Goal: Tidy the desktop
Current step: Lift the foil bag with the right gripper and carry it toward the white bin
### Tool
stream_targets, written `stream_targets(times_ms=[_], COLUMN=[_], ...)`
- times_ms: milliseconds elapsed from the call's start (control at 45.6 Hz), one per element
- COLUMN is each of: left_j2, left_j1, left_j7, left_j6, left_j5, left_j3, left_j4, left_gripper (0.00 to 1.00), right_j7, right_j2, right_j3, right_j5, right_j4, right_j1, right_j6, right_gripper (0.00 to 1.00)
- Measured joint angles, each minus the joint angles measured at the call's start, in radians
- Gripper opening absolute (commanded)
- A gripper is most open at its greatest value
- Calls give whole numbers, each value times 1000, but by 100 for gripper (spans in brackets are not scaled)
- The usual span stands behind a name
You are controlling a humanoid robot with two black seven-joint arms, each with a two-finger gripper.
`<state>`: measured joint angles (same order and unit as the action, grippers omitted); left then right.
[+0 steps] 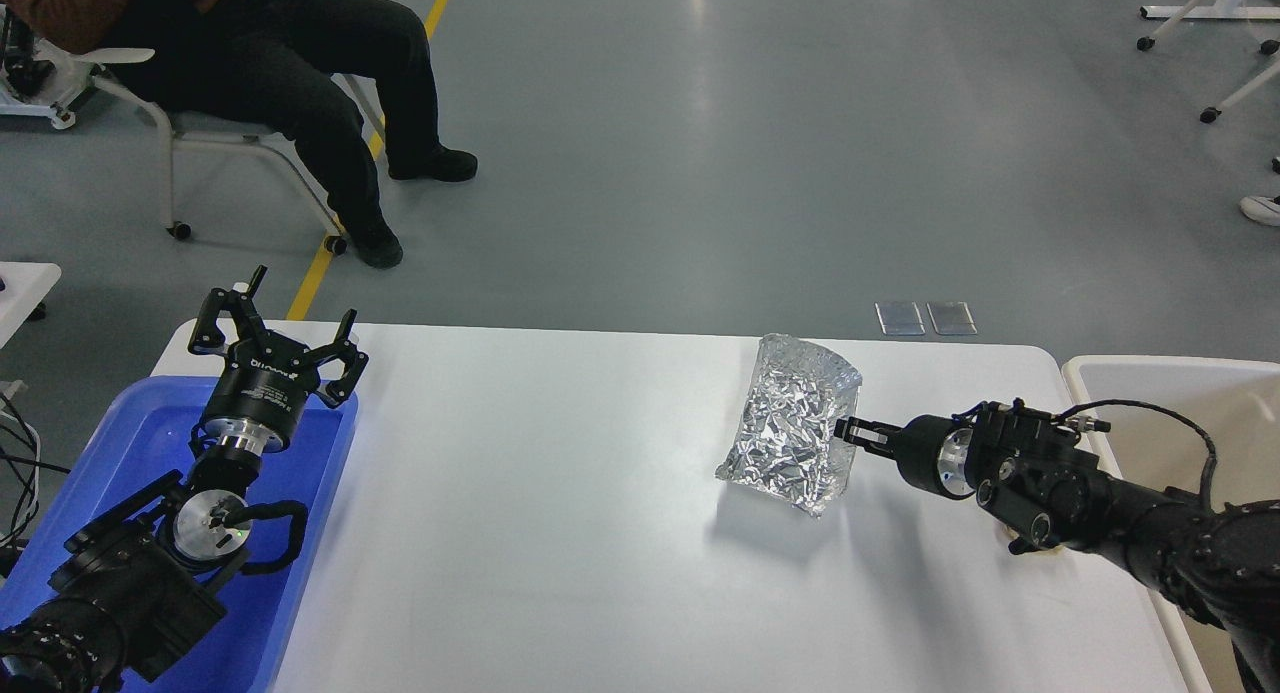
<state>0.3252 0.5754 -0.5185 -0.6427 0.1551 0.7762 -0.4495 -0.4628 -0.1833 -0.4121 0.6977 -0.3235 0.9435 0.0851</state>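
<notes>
The desktop (560,493) is a wide white tabletop with rounded corners. A crumpled silver foil bag (790,428) hangs a little above its right half, with its shadow on the top below it. My right gripper (848,433) is shut on the bag's right edge and holds it up. My left gripper (275,318) is open and empty above the far end of the blue tray (130,443) at the desktop's left edge.
A cream-white bin (1180,403) stands off the desktop's right end. A seated person (300,73) on a wheeled chair is beyond the far left corner. Grey floor lies past the far edge.
</notes>
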Motion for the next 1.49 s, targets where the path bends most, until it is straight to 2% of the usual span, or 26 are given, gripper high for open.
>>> stream_targets(times_ms=[548, 1074, 1271, 1490], left_j2=[1, 0, 1, 1], left_j1=[0, 0, 0, 0], left_j7=[0, 0, 0, 0], left_j6=[-1, -1, -1, -1], left_j5=[0, 0, 0, 0], left_j3=[0, 0, 0, 0], left_j4=[0, 0, 0, 0], left_gripper=[100, 100, 100, 100], right_j7=[-9, -20, -63, -171], right_j2=[-292, -480, -531, -528], right_j3=[-9, -32, -38, -56], right_j5=[0, 64, 113, 137], right_j4=[-273, -312, -231, 9], right_j1=[244, 287, 222, 75], right_j6=[128, 185, 187, 182], right_gripper=[0, 0, 0, 0])
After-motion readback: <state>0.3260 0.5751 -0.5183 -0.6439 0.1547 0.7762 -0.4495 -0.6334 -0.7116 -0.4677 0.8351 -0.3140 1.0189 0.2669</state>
